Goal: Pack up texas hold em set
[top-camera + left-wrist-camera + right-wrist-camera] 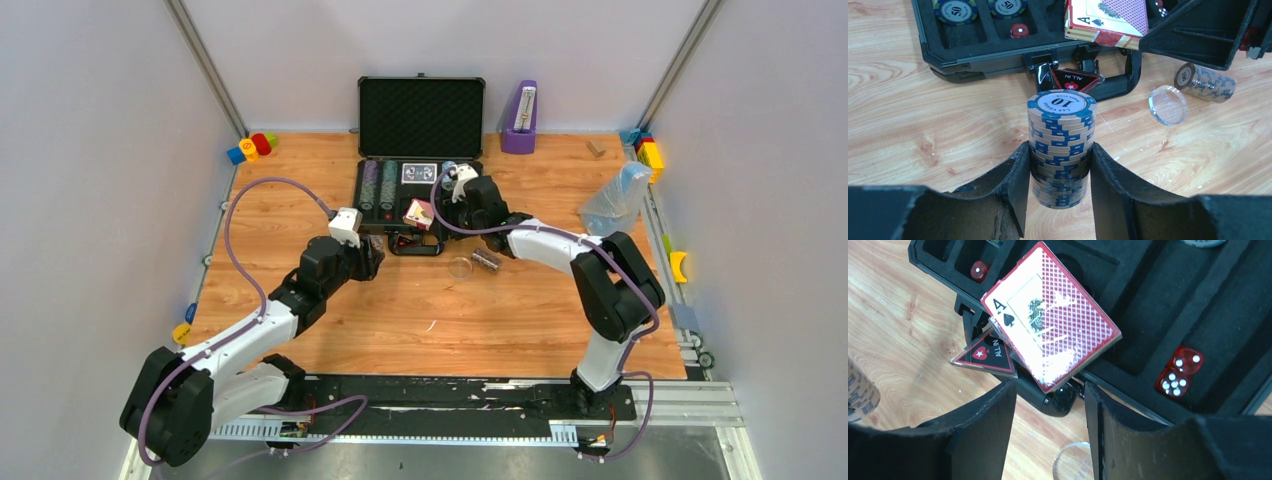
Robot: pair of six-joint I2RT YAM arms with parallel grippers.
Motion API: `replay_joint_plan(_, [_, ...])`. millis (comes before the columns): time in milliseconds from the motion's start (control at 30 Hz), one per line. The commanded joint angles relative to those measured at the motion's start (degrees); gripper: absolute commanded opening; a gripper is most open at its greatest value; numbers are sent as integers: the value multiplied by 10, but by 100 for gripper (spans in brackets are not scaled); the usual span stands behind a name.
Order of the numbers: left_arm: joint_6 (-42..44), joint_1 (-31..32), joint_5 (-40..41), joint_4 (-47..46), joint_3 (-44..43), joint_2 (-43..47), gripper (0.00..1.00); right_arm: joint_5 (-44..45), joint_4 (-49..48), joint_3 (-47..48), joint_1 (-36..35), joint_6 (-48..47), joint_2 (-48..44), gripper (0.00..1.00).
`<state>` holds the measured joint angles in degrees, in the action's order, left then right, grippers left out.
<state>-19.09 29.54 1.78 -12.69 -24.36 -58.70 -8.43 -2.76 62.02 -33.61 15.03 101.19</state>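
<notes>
Pale walls are closing in a wooden desk (400,320), and the black case (420,115) is lying open at its far middle, its foam lid standing upright by the back wall. Rows of chips (378,185) and a second deck (419,173) are sitting in the tray's compartments, and two red dice (1180,372) are lying touching in a right-hand slot. The red deck (1053,325) is resting tilted across the tray's near rim, ace up, hanging over the handle (1118,80) and an "ALL IN" triangle (985,352).

The left jaws are gripping an upright stack of blue chips (1062,145) by its sides, just in front of the case. The right jaws are standing apart with nothing between them, hovering near the red deck.

On the desk right of the handle, a chip roll (1205,82) is lying on its side, just beside a clear disc (1168,104). A purple metronome (519,118) is standing right of the lid, and a clear bag (615,198) is sitting near the right edge.
</notes>
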Motion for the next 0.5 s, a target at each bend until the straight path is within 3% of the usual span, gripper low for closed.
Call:
replay_joint_plan(0, [10, -1, -3, -56, -17, 1, 0, -4, -1, 45, -8, -34, 23, 52])
replay_joint_plan(300, [12, -1, -5, -53, -20, -3, 0, 16, 11, 92, -8, -66, 57, 42])
replay_joint_plan(467, [13, -1, -5, -53, -20, -3, 0, 27, 23, 122, -8, -90, 75, 41])
